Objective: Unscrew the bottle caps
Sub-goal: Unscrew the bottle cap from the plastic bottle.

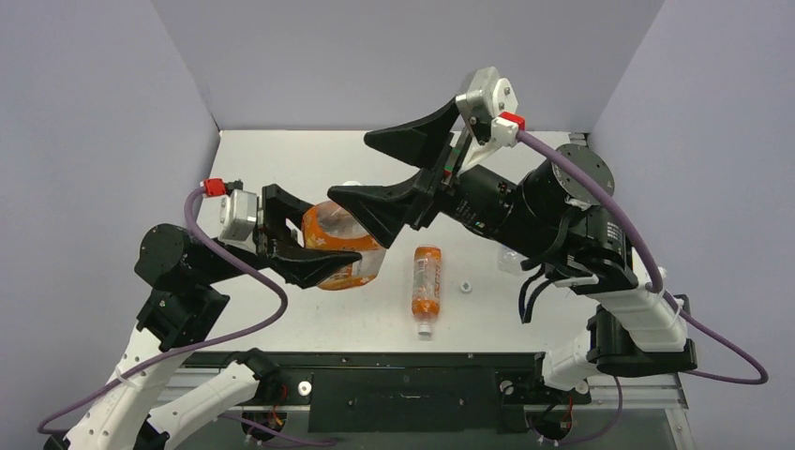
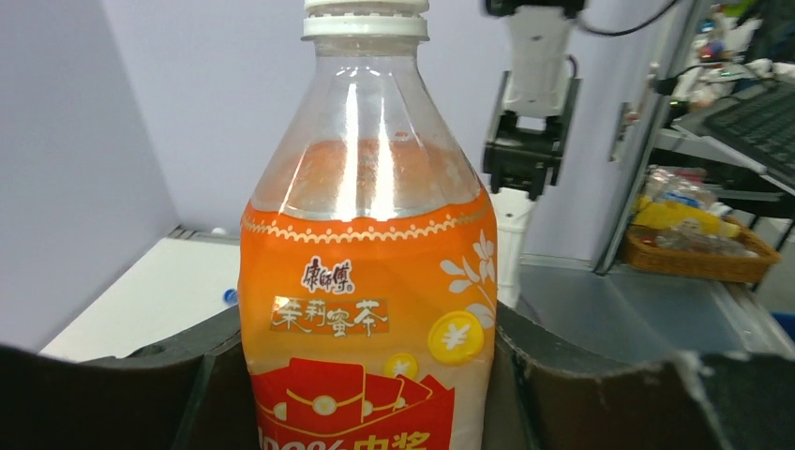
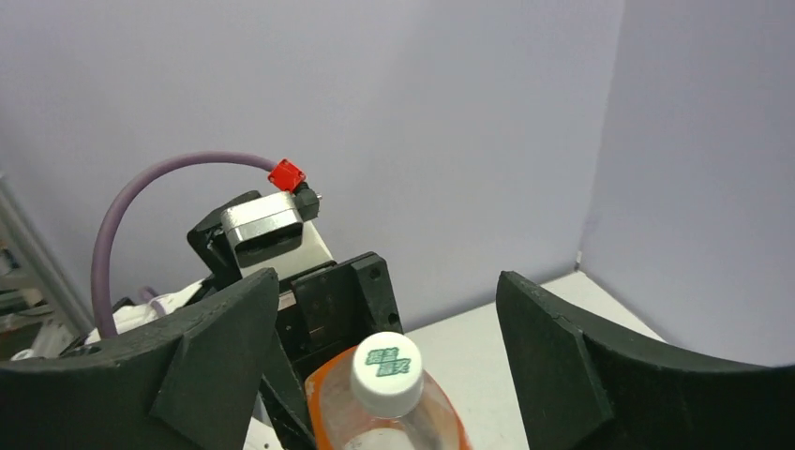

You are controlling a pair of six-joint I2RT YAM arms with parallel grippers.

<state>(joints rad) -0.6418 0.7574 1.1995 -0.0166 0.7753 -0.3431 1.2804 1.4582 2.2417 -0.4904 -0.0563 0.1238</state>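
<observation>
My left gripper is shut on the wide orange bottle and holds it upright; in the left wrist view its fingers press both sides of the label. The bottle's white cap has a green mark on top and sits on the neck. My right gripper is open, above the cap, with one finger on each side and not touching it; it also shows in the top view. The slim orange bottle lies on the table with its white cap on.
A loose white cap lies right of the slim bottle. A small blue cap lies on the table behind the held bottle. A clear object is partly hidden under my right arm. Purple walls close three sides.
</observation>
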